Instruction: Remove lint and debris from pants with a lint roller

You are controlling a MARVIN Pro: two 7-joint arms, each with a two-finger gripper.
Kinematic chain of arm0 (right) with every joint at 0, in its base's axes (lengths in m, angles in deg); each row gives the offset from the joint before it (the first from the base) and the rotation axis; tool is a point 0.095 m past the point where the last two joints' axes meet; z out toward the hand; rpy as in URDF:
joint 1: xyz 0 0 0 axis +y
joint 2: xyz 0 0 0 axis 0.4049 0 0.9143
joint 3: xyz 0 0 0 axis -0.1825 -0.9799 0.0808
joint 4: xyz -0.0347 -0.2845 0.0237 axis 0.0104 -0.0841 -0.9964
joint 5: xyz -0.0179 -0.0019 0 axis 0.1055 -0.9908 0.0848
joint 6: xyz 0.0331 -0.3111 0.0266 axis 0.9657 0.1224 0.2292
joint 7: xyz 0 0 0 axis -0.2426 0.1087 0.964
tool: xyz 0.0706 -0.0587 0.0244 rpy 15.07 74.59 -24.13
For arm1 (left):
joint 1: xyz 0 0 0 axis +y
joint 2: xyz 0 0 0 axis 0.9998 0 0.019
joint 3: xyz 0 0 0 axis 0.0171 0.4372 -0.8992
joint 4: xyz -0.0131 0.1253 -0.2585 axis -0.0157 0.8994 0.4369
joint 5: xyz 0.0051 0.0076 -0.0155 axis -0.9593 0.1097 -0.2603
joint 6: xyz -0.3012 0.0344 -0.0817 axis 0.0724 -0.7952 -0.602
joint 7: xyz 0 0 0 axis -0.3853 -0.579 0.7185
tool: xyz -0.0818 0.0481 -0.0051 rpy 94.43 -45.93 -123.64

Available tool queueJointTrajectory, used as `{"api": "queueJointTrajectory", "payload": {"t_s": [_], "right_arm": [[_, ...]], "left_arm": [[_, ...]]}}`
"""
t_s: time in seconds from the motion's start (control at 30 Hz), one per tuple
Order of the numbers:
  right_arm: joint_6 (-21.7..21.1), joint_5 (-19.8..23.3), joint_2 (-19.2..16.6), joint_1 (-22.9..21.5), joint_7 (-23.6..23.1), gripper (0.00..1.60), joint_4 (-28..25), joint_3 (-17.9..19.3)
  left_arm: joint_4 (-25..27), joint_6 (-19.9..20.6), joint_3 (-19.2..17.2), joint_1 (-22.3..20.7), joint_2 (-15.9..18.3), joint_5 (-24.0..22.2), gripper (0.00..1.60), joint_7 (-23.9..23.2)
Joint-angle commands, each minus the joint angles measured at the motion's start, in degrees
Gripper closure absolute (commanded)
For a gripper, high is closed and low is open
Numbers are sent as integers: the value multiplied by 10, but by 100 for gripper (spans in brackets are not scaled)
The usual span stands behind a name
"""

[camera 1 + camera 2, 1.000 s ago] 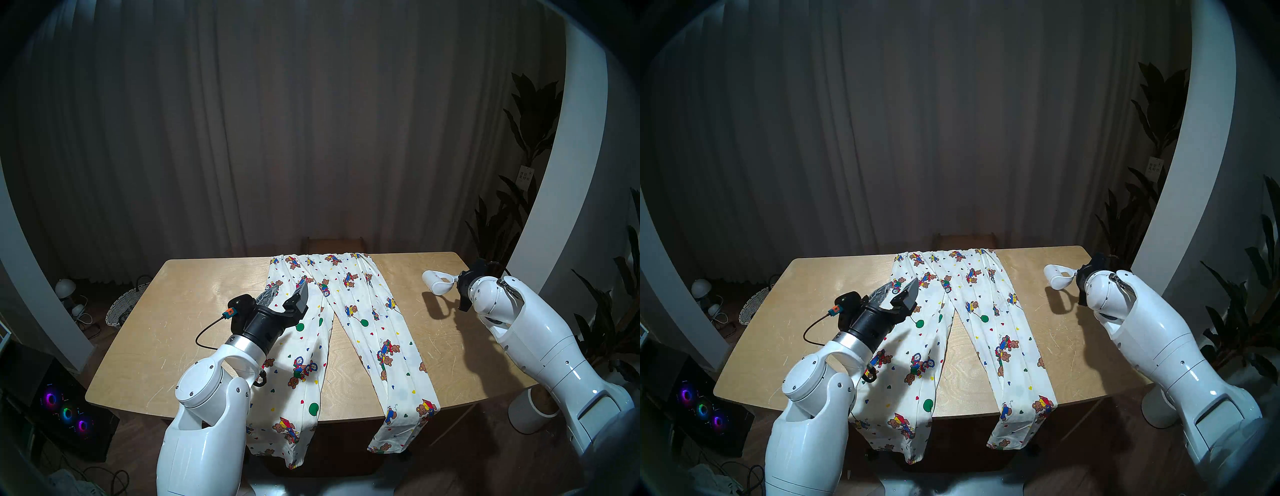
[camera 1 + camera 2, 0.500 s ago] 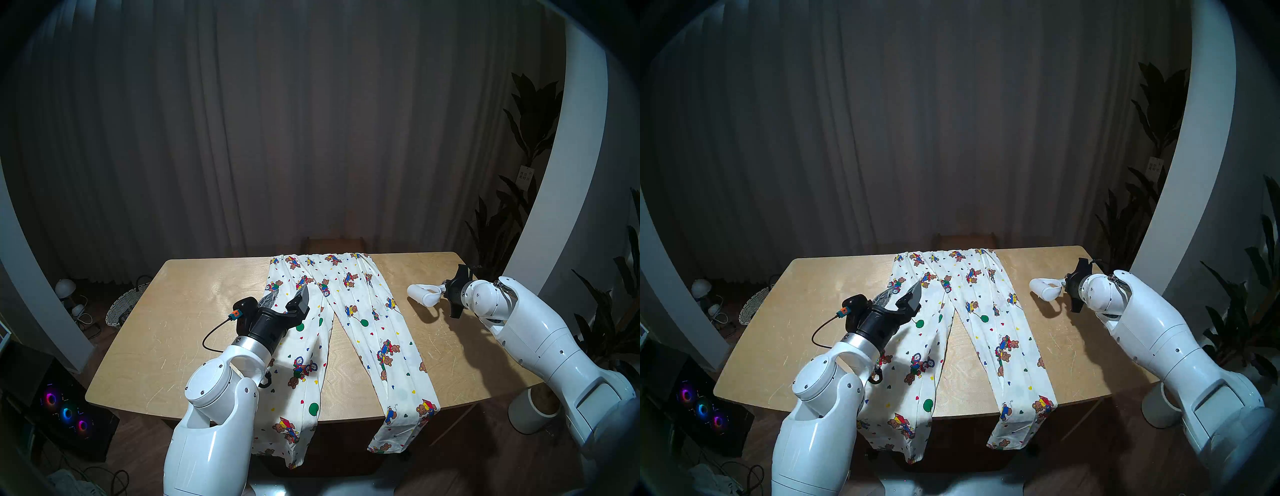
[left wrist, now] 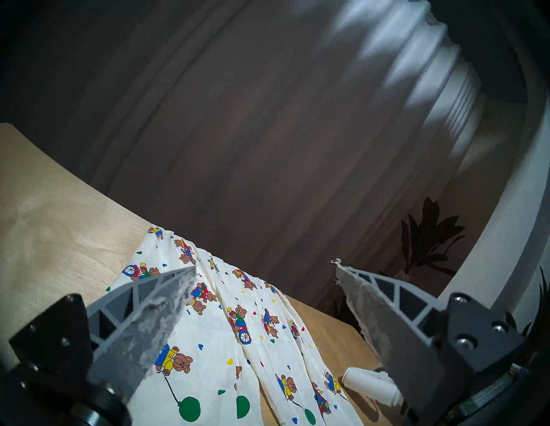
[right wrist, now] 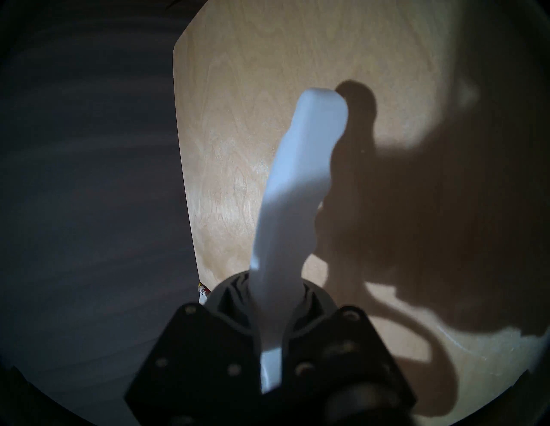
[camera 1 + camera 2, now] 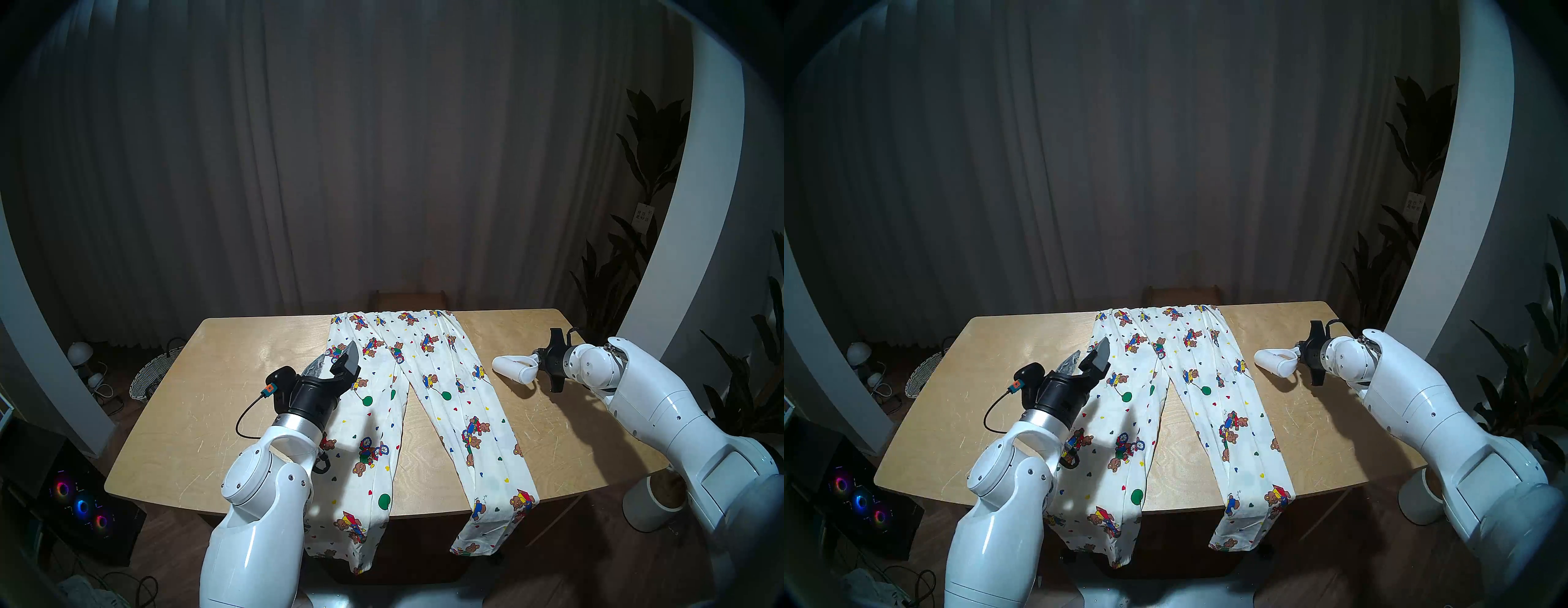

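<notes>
The cream pants point(image 5: 428, 382) printed with bears lie flat on the wooden table point(image 5: 203, 403), waistband at the far edge and both cuffs hanging over the near edge. My right gripper point(image 5: 539, 366) is shut on the handle of the white lint roller point(image 5: 514, 369), which hovers just over the table to the right of the pants. In the right wrist view the lint roller point(image 4: 297, 184) sticks out from between the shut fingers of the right gripper point(image 4: 271, 327). My left gripper point(image 5: 337, 357) hangs open and empty above the pants' left hip; its wrist view shows the pants point(image 3: 232, 342) between the spread fingers point(image 3: 166, 297).
A wooden chair back point(image 5: 409, 299) stands behind the table's far edge. On the floor are a woven basket point(image 5: 150, 375) at the left, a computer case with glowing fans point(image 5: 80, 505) at the near left, and a white pot point(image 5: 649, 505) with plants at the right.
My right arm has carried the lint roller leftward and lower, closer to the pants, while turning the wrist. My left gripper has shifted a little to the left, still open.
</notes>
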Motion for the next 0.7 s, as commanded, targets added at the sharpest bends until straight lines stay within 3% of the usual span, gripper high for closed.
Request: {"api": "queueJointTrajectory", "payload": {"t_s": [0.0, 0.13, 0.3, 0.4, 0.67], "right_arm": [[-70, -10, 11, -32, -62, 160, 61, -16], [-108, -28, 20, -16, -108, 160, 86, 9], [-52, -20, 10, 46, -149, 160, 32, 44], [-24, 5, 11, 72, -181, 160, 20, 37], [4, 69, 13, 123, -195, 160, -8, 30]], "left_arm": [[-10, -38, 18, -4, 5, -32, 0, 20], [-22, -70, 36, -9, 10, -47, 0, 41], [-34, -85, 43, -16, 12, -51, 0, 55], [-38, -83, 44, -20, 12, -54, 0, 60], [-55, -82, 45, -39, 11, -56, 0, 70]]}}
